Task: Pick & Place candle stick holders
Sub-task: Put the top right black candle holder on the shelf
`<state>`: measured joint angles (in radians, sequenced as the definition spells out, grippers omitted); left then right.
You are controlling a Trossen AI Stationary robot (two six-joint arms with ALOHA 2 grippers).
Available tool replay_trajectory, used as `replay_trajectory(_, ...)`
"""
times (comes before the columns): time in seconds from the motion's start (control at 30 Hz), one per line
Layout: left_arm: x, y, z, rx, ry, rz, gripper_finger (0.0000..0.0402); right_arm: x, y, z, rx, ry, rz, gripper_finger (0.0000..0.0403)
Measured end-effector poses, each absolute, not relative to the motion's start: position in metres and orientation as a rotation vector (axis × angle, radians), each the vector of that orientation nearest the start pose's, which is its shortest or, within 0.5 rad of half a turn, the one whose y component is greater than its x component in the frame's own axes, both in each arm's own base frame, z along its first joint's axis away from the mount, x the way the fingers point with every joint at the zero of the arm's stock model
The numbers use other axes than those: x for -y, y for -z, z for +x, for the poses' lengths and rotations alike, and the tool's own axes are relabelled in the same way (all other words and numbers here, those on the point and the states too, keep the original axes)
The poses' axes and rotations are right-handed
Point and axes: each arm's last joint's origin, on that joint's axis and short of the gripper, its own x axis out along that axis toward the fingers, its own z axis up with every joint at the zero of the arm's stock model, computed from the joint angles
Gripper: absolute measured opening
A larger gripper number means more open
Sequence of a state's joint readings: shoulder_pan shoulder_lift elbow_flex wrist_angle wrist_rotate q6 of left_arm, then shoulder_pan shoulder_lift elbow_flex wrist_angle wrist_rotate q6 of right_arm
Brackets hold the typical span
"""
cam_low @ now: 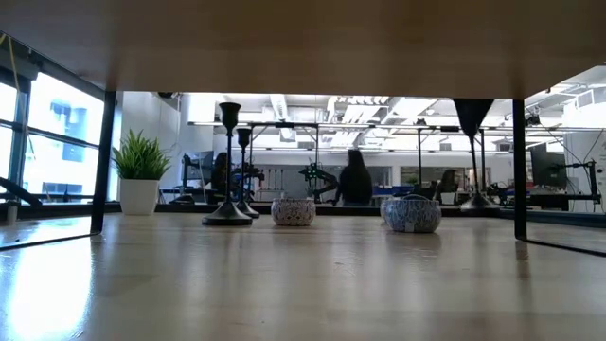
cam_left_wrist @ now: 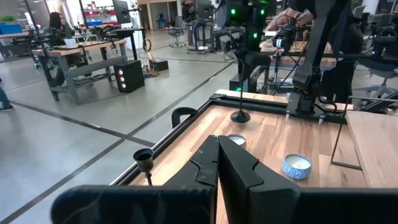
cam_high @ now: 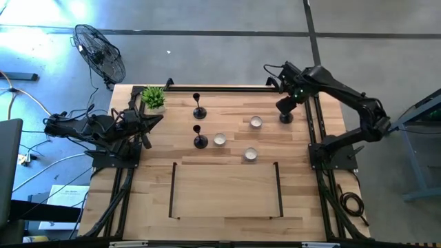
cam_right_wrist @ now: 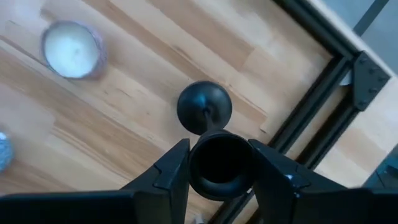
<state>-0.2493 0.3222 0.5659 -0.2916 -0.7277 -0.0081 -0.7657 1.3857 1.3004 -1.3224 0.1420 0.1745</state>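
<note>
Three black candle stick holders show. Two stand on their round bases at the table's far middle, one behind the other. The third is upright at the far right, its cup top between the fingers of my right gripper, which points down over it and is shut on it. My left gripper waits shut and level at the table's left side, touching nothing. My right gripper pinches the third holder's cup top between its two fingers. It comes from above, pointing down. The holder stays upright below the fingers, its stem and round base straight under the cup. I cannot tell whether the base is off the wood.
Three white candles in small bowls sit mid-table. A green potted plant stands at the far left. A raised wooden shelf on black legs stands at the near middle. Black rails edge the table.
</note>
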Motion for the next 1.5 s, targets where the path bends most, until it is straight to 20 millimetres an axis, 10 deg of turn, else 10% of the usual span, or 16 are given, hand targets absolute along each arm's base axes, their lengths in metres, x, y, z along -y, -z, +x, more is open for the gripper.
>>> replay_trajectory(0.7, 0.002, -0.300, 0.084, -0.041, -0.476, 0.017, 0.0001, 0.085, -0.498, 0.157, -0.767, 0.558, 0.448, 0.0131)
replay_trajectory(1.5, 0.002, -0.300, 0.084, -0.025, -0.481, -0.061, 0.0001, -0.037, -0.505, 0.190, -0.841, 0.053, 0.575, 0.0131)
